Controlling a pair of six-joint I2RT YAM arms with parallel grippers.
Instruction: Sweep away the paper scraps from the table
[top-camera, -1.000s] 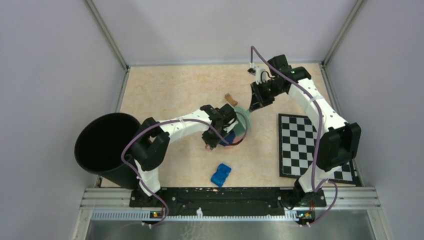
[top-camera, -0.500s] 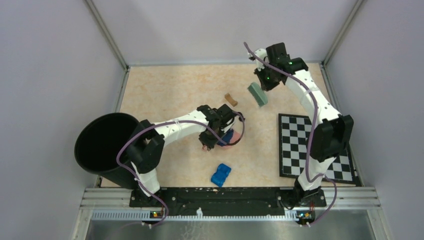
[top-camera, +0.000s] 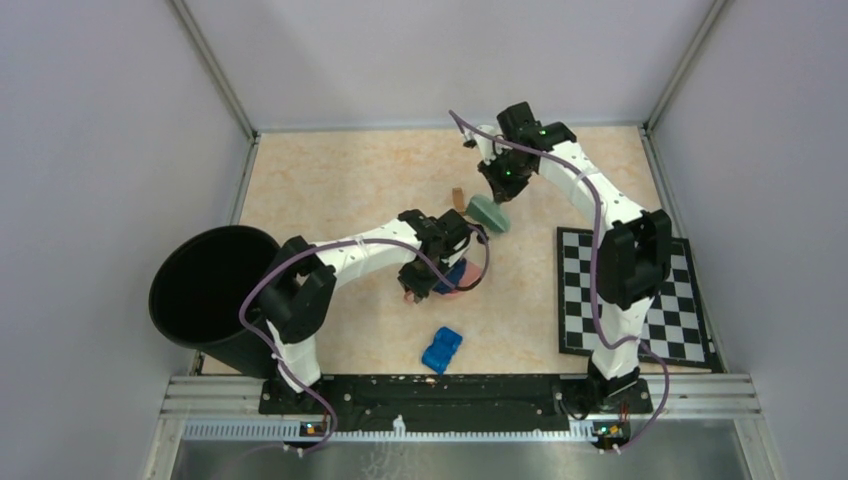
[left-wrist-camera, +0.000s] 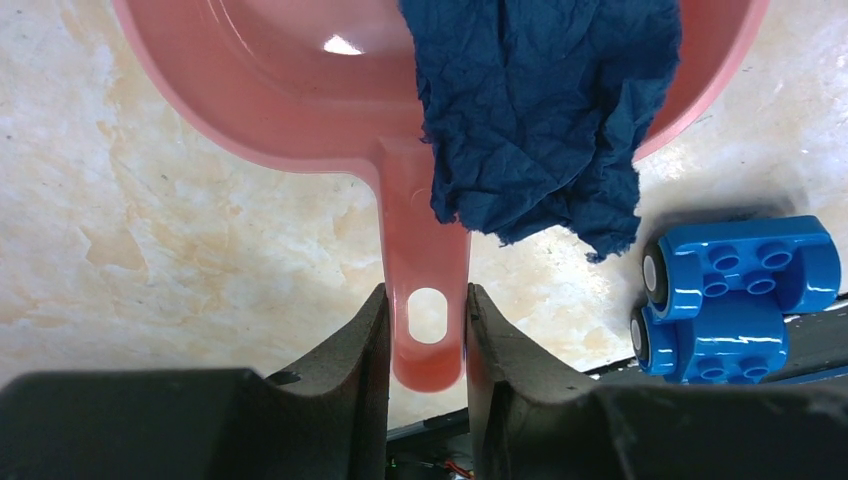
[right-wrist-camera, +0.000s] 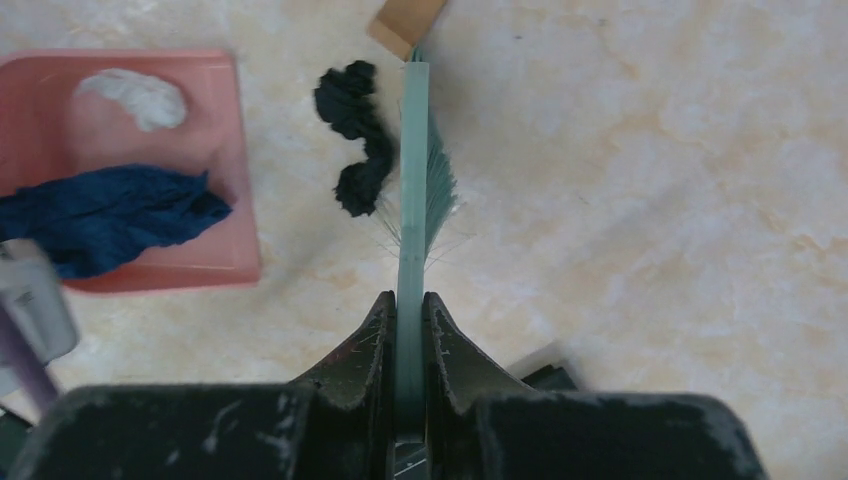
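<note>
Beige table (top-camera: 350, 180), black paper scrap (right-wrist-camera: 350, 102) lengthwise alongside green brush (right-wrist-camera: 413, 150)

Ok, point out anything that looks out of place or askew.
The dark blue paper scrap is draped over the pink dustpan's back rim beside its handle, partly hanging out. A blue toy block lies close by, and it is no scrap.

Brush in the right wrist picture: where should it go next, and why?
Probably a short sweep toward the pink dustpan. The green brush, clamped in the right fingers, stands just beside the black scrap, which lies on the table between the bristles and the dustpan's open edge. The left fingers hold the dustpan by its handle.
</note>
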